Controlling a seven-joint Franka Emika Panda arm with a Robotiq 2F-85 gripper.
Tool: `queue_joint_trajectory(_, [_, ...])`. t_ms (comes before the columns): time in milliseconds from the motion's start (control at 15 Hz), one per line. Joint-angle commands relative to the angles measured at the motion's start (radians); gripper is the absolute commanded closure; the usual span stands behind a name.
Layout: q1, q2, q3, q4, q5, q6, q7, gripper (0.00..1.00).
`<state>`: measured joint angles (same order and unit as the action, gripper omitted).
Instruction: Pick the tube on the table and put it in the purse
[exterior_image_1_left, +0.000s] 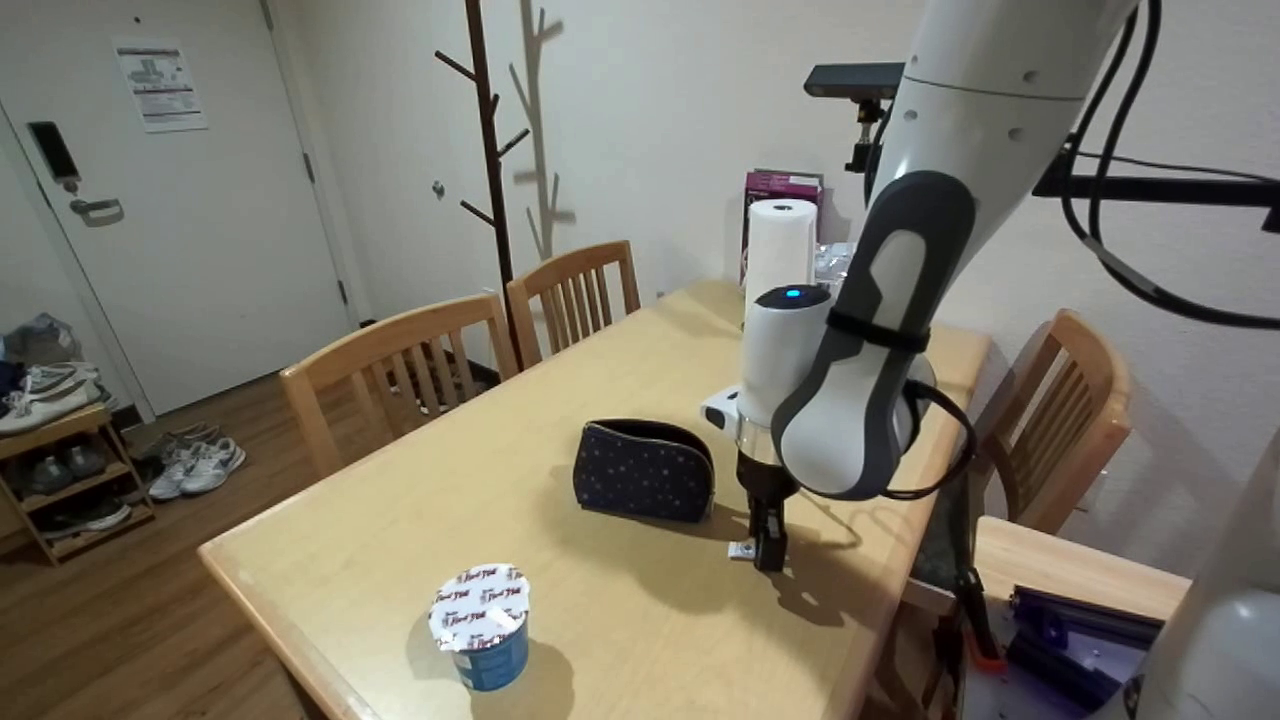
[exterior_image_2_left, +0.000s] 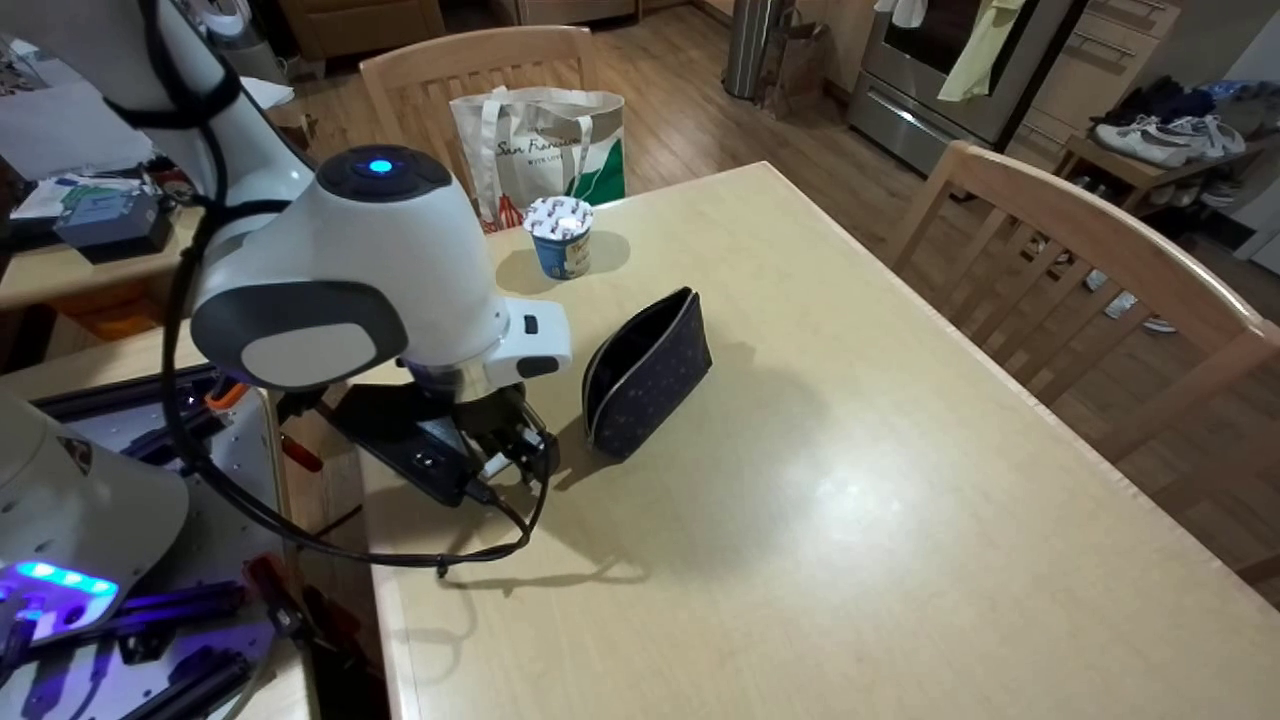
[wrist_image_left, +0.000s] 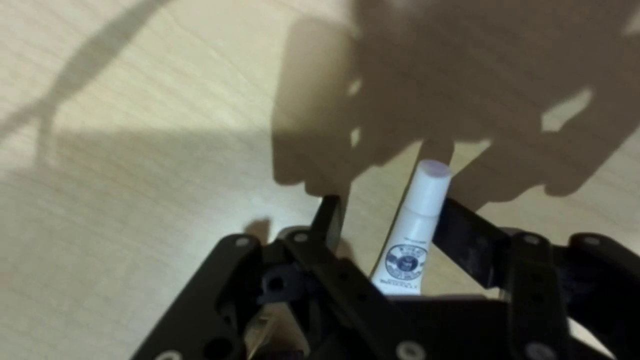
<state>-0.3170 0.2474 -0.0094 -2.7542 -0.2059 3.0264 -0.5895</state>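
The tube (wrist_image_left: 415, 230) is slim and white with a blue round label and a pale purplish cap end. It lies on the light-wood table (exterior_image_1_left: 380, 520). My gripper (wrist_image_left: 390, 220) is open around it in the wrist view. The right finger is very close to the tube's side, and a gap shows on the left; contact cannot be told. In an exterior view the gripper (exterior_image_1_left: 768, 555) points down at the table with the tube's end (exterior_image_1_left: 741, 551) showing beside it. The dark navy dotted purse (exterior_image_1_left: 645, 480) stands close by, its top open; it also shows here (exterior_image_2_left: 655, 385).
A blue cup with a white printed lid (exterior_image_1_left: 495, 650) stands near the table's end, also seen in an exterior view (exterior_image_2_left: 562, 250). A paper towel roll (exterior_image_1_left: 780, 245) stands at the far end. Wooden chairs (exterior_image_1_left: 410, 370) and a tote bag (exterior_image_2_left: 545, 150) are by the table edges.
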Motion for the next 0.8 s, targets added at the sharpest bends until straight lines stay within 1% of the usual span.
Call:
queue_joint_trajectory(0, [-0.046,0.029,0.039,-0.001,0.019,0.025,-0.048,0.78])
queue_joint_trajectory(67, [-0.05,0.027,0.042,-0.001,0.02,0.023,-0.051,0.86])
queue_joint_trajectory(200, [-0.041,0.009,0.036,-0.003,0.012,0.01,-0.041,0.97])
queue_joint_trajectory(267, [-0.036,-0.005,0.035,-0.006,0.009,0.003,-0.039,0.99])
queue_joint_trajectory(333, [-0.03,-0.014,0.033,-0.006,0.005,-0.007,-0.035,0.97])
queue_joint_trajectory(467, [0.02,-0.054,-0.005,-0.004,-0.028,-0.044,-0.007,0.96])
queue_joint_trajectory(667, [0.114,-0.145,-0.075,0.007,-0.097,-0.148,0.04,0.96])
queue_joint_trajectory(733, [0.137,-0.182,-0.086,0.013,-0.124,-0.192,0.053,0.96])
